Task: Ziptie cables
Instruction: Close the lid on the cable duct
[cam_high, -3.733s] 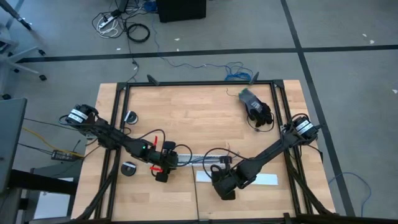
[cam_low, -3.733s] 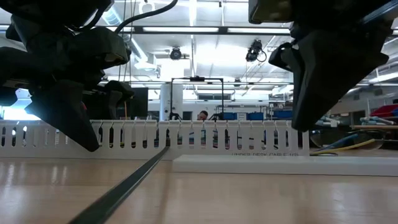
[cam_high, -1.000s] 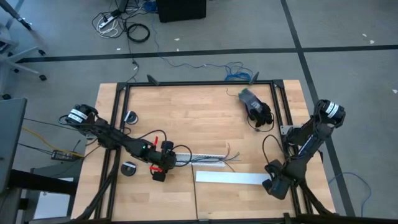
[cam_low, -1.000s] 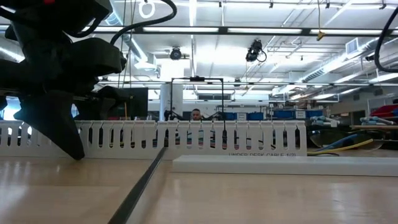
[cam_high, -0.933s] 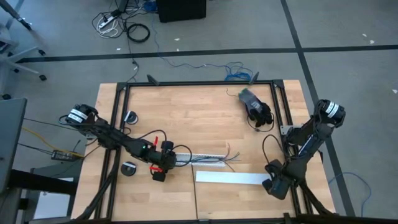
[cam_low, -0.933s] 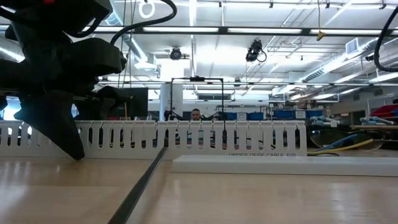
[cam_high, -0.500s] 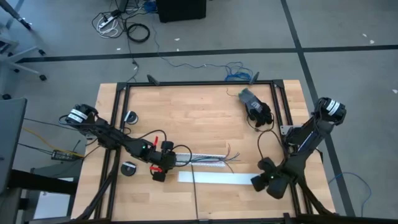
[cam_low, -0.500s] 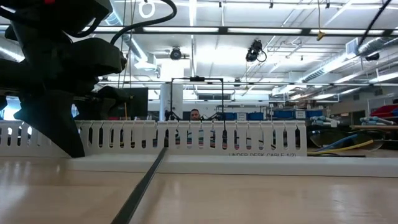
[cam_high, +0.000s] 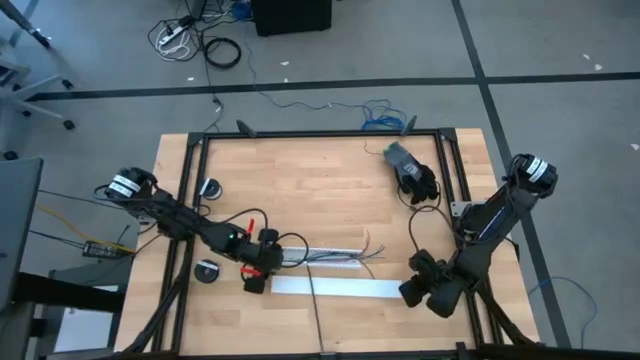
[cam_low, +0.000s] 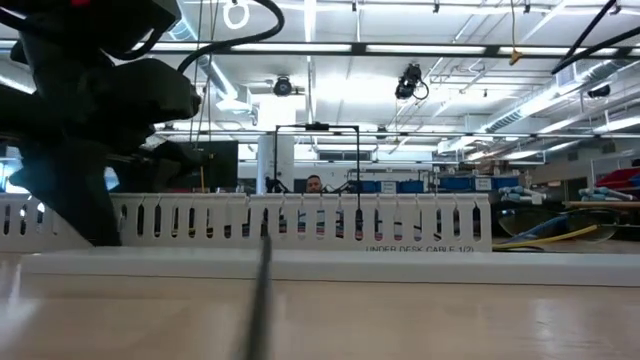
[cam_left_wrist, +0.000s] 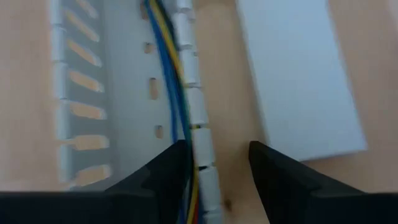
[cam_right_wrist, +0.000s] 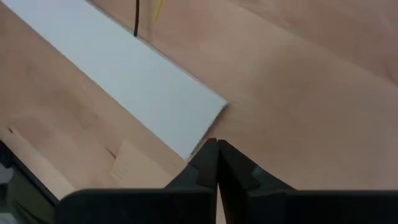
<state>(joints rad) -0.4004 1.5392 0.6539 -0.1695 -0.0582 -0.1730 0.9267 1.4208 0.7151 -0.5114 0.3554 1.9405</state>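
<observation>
The cables (cam_left_wrist: 169, 81), blue and yellow among them, lie inside the white slotted channel (cam_high: 335, 255). My left gripper (cam_left_wrist: 217, 165) is open at the channel's left end, one finger inside it and one outside its near wall (cam_left_wrist: 200, 124). Whether a finger touches the wall, I cannot tell. A flat white cover strip (cam_high: 335, 287) lies on the table just in front of the channel. My right gripper (cam_right_wrist: 216, 152) is shut at the strip's right end. The thin black ziptie (cam_high: 314, 315) runs from the channel toward the near edge, crossing the strip. Whether it passes over or under the strip I cannot tell. My right gripper sets the tips of its shut fingers (cam_right_wrist: 214, 146) against the cover strip's right end (cam_right_wrist: 202, 134). It comes from the table's right, slanting down. The strip lies flat on the table.
A black object with a cord (cam_high: 410, 170) lies at the far right of the table. Two round pieces (cam_high: 210, 187) (cam_high: 205, 270) sit by the left rail. The black frame (cam_high: 320, 132) borders the table. A person (cam_low: 315, 184) shows far behind the table.
My right gripper has gone toward the table's right edge and turned, with its shut fingertips against the cover strip's right end. The strip has slid left along the table, flat, until its left end lies near my left gripper.
</observation>
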